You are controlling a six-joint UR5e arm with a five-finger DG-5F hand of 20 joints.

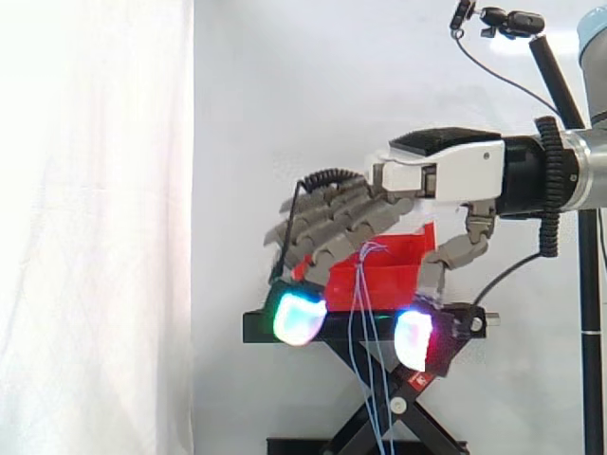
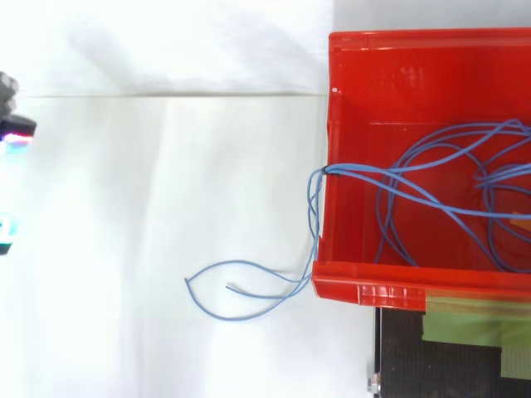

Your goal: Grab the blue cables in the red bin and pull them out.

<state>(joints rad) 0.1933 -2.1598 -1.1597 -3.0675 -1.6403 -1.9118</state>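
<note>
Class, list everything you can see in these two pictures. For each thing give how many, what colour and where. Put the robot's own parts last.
Open-topped plastic bin: one, red, on top of the stand.
Thin cables: several strands, exact count unclear, blue, looped inside the bin, draped over one wall and hanging past the stand.
Scissor-lift stand: one, black, under the bin.
Cloth curtain: one, white, at the left in the side view.
Small camera on a pole: one, black, top right in the side view.
Robot arm: one, grey, entering from the right.
Robot hand: one, white and grey with glowing pads, in front of the bin in the side view, open, holding nothing.
</note>
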